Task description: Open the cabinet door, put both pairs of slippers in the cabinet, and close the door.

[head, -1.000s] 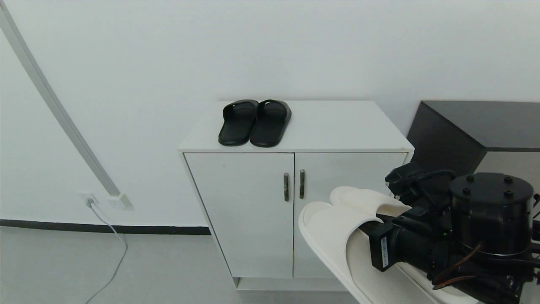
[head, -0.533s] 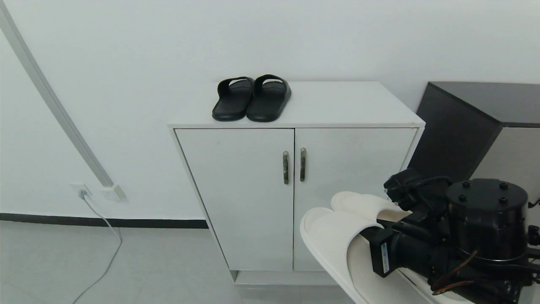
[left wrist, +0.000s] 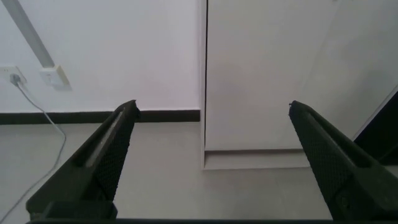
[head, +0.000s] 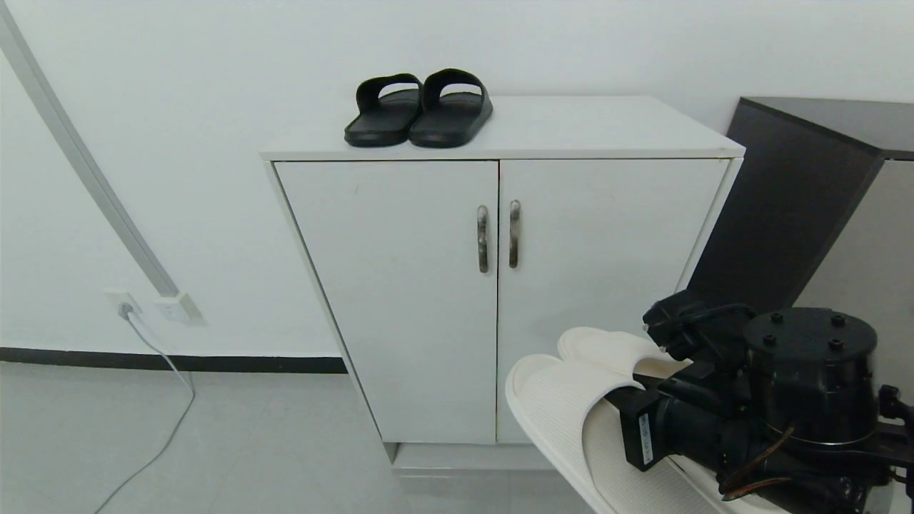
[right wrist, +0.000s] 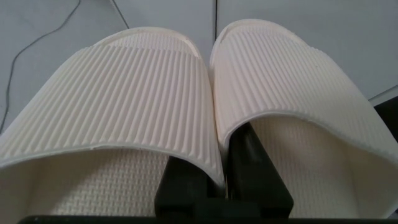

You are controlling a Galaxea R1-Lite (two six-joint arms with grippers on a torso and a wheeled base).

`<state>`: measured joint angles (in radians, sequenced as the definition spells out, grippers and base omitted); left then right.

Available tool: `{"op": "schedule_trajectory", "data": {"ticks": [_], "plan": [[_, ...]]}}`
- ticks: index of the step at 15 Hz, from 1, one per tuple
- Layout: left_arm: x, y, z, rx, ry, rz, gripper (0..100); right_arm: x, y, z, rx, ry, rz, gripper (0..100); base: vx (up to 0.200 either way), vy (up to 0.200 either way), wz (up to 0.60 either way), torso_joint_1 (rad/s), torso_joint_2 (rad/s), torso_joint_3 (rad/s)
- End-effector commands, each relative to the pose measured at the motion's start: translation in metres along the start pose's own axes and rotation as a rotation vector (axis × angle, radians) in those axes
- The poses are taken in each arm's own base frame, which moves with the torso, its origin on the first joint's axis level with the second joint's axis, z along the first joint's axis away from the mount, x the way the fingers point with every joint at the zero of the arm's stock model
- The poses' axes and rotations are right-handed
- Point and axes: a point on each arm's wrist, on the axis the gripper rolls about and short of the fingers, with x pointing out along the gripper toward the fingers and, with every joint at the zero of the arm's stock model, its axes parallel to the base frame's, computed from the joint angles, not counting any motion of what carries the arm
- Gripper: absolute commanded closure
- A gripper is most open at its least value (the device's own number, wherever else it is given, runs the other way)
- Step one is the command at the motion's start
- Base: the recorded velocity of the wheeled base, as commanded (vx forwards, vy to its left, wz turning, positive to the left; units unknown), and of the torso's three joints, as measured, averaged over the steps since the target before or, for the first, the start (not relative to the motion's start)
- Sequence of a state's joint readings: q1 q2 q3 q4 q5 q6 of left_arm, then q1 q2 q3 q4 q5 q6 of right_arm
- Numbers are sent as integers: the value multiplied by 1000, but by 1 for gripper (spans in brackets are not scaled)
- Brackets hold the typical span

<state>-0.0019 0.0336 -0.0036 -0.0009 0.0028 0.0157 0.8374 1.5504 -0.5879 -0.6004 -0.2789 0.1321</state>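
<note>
R claw (right wrist: 217,168), near right & low: clamped on white slippers (head: 571,385), fingers tucked under the straps (right wrist: 124,99), pair side by side, toes toward cabinet (head: 607,128). L claw (left wrist: 211,109): spread wide, nothing held, facing cabinet's lower left corner & floor (left wrist: 186,186). Black slippers (head: 421,107): on cabinet top, left of centre, touching. Doors (head: 400,285) shut, handles (head: 483,239) side by side at centre.

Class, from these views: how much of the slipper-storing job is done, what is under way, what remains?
Done: nothing; both cabinet doors are shut. In hand: the right gripper clamps the white slippers; left gripper open, empty. Left: open a door, stow both pairs, including the black slippers on top, close it.
</note>
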Motion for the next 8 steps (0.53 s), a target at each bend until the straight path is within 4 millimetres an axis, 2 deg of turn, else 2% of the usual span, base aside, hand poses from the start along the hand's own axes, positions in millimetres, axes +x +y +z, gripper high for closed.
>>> {"op": "schedule_trajectory", "data": {"ticks": [1, 2, 4, 5, 7, 8], "plan": [[3, 0, 1, 1, 40, -8, 0, 1, 1, -1, -2, 6, 1, 100, 0, 0, 0, -105, 466, 349], [5, 0, 4, -5, 53, -21, 0, 1, 0, -3, -3, 10, -1, 100, 0, 0, 0, -100, 456, 344], [11, 1, 58, -182, -17, -62, 0, 1, 0, -3, -4, 7, 0, 100, 0, 0, 0, -85, 449, 354], [21, 1, 77, -177, 16, -72, 0, 1, 1, -3, -6, 6, 2, 100, 0, 0, 0, -71, 447, 378], [50, -4, 92, -169, 87, -171, 0, 1, 1, -3, -5, 1, 3, 100, 0, 0, 0, -39, 437, 391], [82, -16, 96, -161, 138, -262, 0, 0, 1, -3, -4, -2, 3, 100, 0, 0, 0, -22, 442, 417]]}}
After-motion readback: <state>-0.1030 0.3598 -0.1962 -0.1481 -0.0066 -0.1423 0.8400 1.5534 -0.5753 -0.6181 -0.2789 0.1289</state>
